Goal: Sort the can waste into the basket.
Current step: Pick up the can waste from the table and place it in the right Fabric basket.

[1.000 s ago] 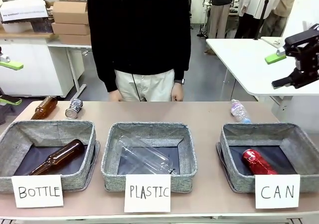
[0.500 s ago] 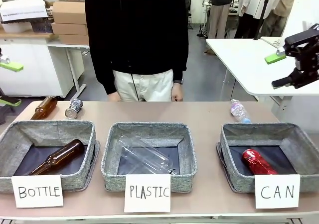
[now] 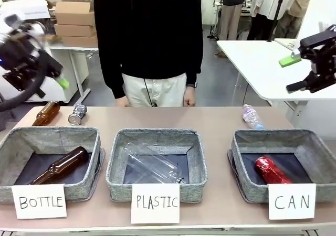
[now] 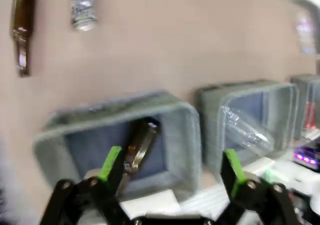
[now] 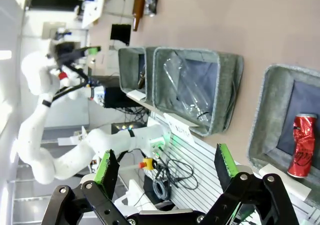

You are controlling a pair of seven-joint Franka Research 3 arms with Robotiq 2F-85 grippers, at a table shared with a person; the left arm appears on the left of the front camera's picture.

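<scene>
Silver can (image 3: 77,114) untouched; left gripper (image 4: 171,155) swung in near it, open; right gripper (image 3: 294,74) open, unmoved.

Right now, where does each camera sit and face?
Front: robot's side, facing across the table at the person; left hand and right hand raised at the edges.
Left wrist: above the table's left end, looking down at the BOTTLE basket; own open fingers below.
Right wrist: high on the right, rolled sideways, facing across the table toward the PLASTIC basket and the left arm; own open fingers below.
Shared: silver can, front and left wrist; red can, front and right wrist.
</scene>
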